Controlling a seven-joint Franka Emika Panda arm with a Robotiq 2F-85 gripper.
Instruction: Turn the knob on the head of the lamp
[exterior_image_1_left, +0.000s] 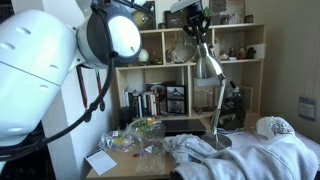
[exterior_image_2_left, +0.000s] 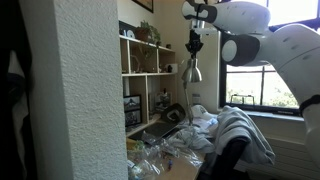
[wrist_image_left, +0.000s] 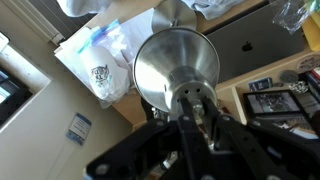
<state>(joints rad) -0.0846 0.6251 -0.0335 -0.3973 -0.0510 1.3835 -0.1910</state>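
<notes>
The tiny stubby silver-grey knob (wrist_image_left: 194, 98) caps the shiny silver cone head (exterior_image_1_left: 208, 66), upper centre of frame. The black tool (exterior_image_1_left: 198, 38) hangs straight above for twisting; it is pinching the knob.

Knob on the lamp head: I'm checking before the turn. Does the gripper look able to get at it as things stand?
Yes, it already has hold of it. The gripper hangs right above the head in both exterior views, and the wrist view shows the knob between the fingers.

Silver lamp (exterior_image_2_left: 190, 72) upright; cone head (exterior_image_1_left: 207, 66) flares downward, knob (wrist_image_left: 194, 98) topmost
</notes>
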